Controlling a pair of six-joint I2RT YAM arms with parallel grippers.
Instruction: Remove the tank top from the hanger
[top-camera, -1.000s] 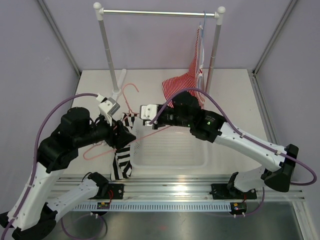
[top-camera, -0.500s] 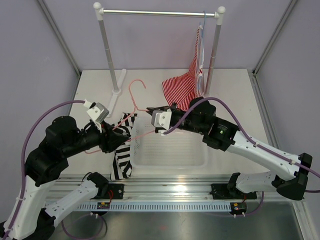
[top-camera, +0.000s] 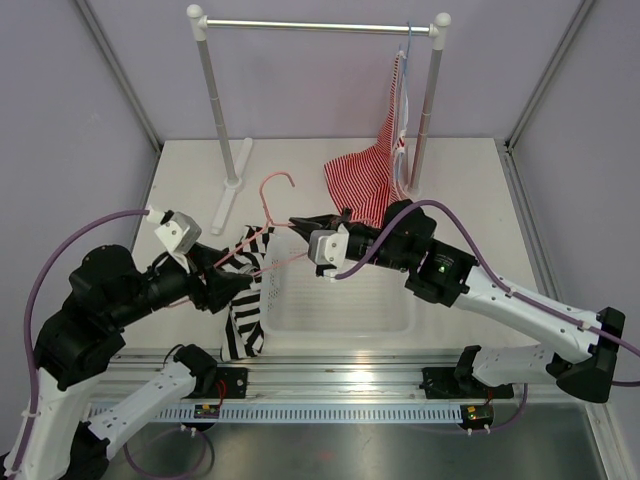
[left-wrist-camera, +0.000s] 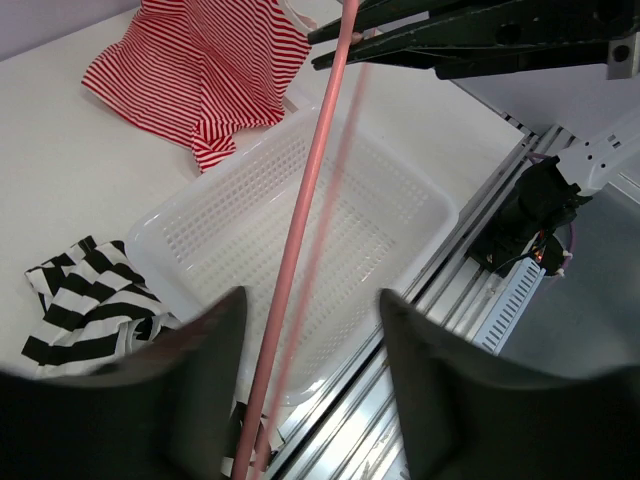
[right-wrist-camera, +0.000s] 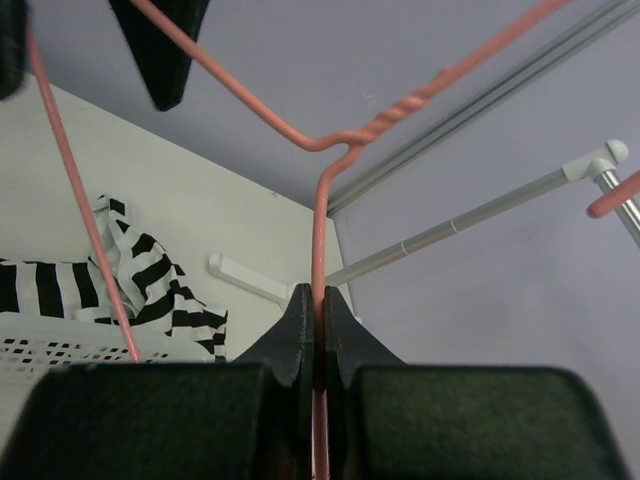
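Note:
The pink wire hanger (top-camera: 268, 208) hangs in the air over the basket's left end, with its hook pointing away from me. My right gripper (top-camera: 297, 221) is shut on its wire just below the twisted neck (right-wrist-camera: 320, 230), as the right wrist view (right-wrist-camera: 320, 296) shows. My left gripper (top-camera: 243, 283) is open; the hanger's long bar (left-wrist-camera: 300, 220) runs between its spread fingers (left-wrist-camera: 310, 300), closer to the left one. The black-and-white striped tank top (top-camera: 245, 305) lies on the table beside the basket's left rim (left-wrist-camera: 85, 300), off the hanger.
A white perforated basket (top-camera: 345, 300) stands at the table's centre front. Behind it is a clothes rail (top-camera: 320, 25) on two posts; a red-and-white striped top (top-camera: 370, 170) hangs from its right end on a pale blue hanger. A metal rail (top-camera: 350, 375) runs along the near edge.
My left arm has drawn back to the left along the hanger's bar. The right gripper has carried the hanger slightly right. The tank top has stayed on the table beside the basket.

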